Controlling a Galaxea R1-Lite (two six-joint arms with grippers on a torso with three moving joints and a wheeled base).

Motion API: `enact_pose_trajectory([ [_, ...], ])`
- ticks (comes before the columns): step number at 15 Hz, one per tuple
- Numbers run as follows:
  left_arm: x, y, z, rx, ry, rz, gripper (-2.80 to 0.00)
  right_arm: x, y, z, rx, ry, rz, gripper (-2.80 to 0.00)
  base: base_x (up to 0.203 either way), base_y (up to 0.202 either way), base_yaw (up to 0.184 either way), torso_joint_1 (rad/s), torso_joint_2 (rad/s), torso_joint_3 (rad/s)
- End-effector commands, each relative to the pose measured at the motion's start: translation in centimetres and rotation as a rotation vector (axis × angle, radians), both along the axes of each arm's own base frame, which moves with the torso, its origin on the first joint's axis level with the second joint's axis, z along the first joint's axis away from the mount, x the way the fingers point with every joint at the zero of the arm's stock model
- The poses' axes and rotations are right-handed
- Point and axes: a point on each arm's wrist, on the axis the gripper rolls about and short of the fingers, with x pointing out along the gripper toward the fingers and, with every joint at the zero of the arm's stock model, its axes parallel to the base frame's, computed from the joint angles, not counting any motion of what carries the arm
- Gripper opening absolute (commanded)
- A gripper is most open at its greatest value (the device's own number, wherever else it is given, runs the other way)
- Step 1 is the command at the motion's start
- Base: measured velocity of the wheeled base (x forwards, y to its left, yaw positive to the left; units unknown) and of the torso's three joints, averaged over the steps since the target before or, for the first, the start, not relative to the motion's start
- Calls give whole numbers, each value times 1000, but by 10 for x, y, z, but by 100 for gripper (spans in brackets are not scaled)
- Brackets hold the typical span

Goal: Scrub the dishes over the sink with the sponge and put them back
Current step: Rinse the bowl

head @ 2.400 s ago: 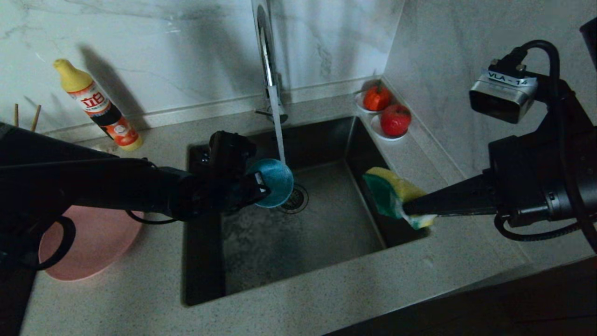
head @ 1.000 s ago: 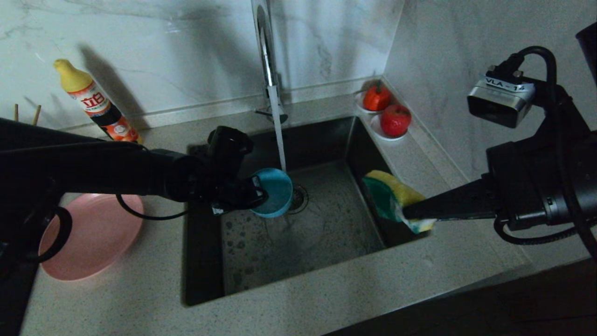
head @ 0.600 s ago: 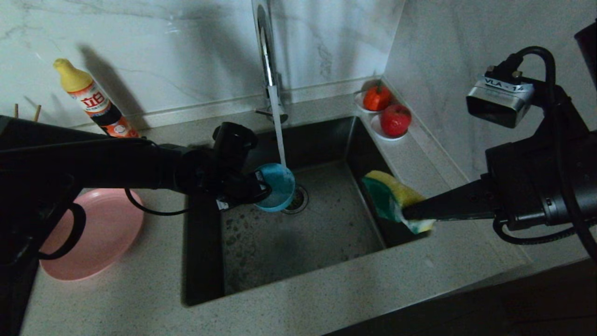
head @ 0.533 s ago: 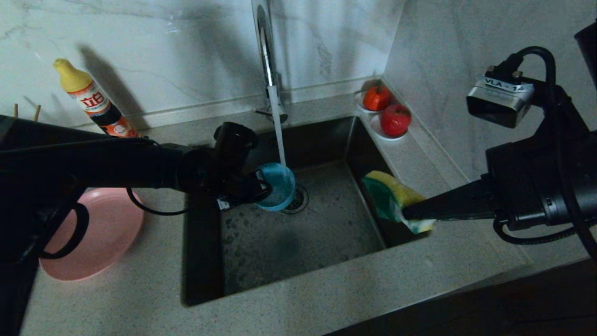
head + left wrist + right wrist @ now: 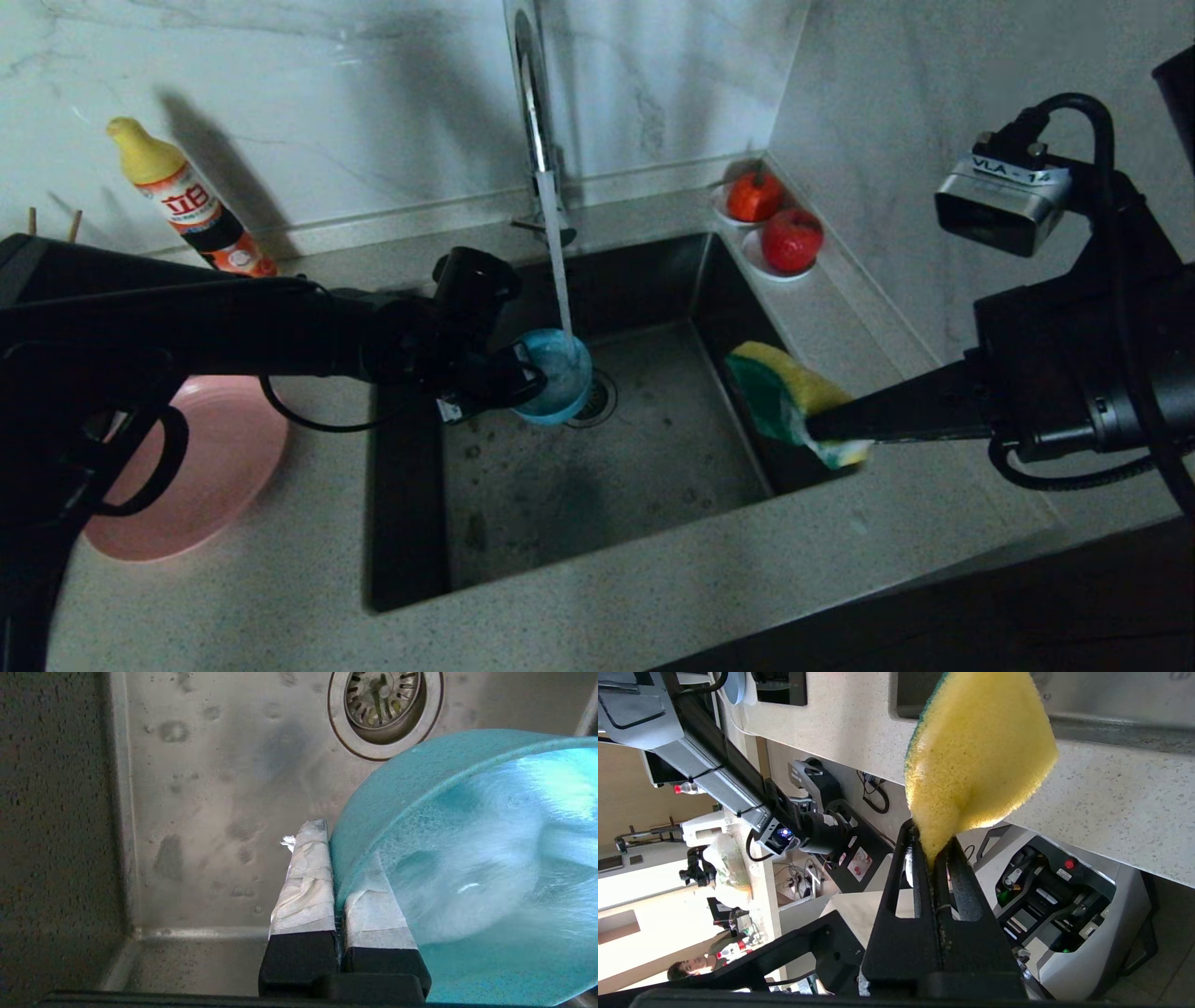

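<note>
My left gripper (image 5: 523, 378) (image 5: 338, 858) is shut on the rim of the teal-blue bowl (image 5: 562, 373) (image 5: 467, 858), one taped finger inside and one outside. It holds the bowl tilted over the sink (image 5: 607, 485) (image 5: 210, 812), above the drain strainer (image 5: 595, 401) (image 5: 380, 700). The faucet's water stream (image 5: 557, 271) falls into the bowl. My right gripper (image 5: 822, 425) (image 5: 931, 844) is shut on one end of the yellow-and-green sponge (image 5: 784, 387) (image 5: 980, 756), held over the sink's right edge. The pink plate (image 5: 215, 457) lies on the counter at the left. Chopstick tips (image 5: 73, 227) show at the far left.
The chrome faucet (image 5: 532, 103) rises behind the sink. A detergent bottle (image 5: 191, 210) leans against the back wall on the left. Two red tomatoes (image 5: 754, 196) (image 5: 792, 240) on white saucers sit in the back right corner by the side wall.
My left arm has shifted a little to the right and turned the bowl, so the stream now lands inside it. The right arm and sponge have stayed put.
</note>
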Motion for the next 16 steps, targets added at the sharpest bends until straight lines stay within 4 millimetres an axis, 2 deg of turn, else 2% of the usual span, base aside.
enact_pose_trajectory([
  [1, -2, 1, 1, 0, 1, 2, -280, -1, 0, 0, 2, 4, 1, -280, 0, 0, 0, 0, 0, 0],
  [6, -6, 3, -3, 10, 31, 6, -280, -4, -3, 2, 8, -3, 1, -280, 0, 0, 0, 0, 0, 0],
  [9, -15, 7, 2, 17, 33, 5, -280, -3, -2, 3, 9, -6, 3, -280, 0, 0, 0, 0, 0, 0],
  [12, -42, 19, 20, 47, 18, -16, -280, -1, 0, 0, 1, 5, 1, -280, 0, 0, 0, 0, 0, 0],
  [14, -68, 31, 24, 108, 20, -38, -280, -2, -1, -2, -1, 13, 1, -280, 0, 0, 0, 0, 0, 0],
  [16, -84, 44, 24, 194, 6, 8, -280, -6, -4, -1, 5, 9, 1, -280, 0, 0, 0, 0, 0, 0],
])
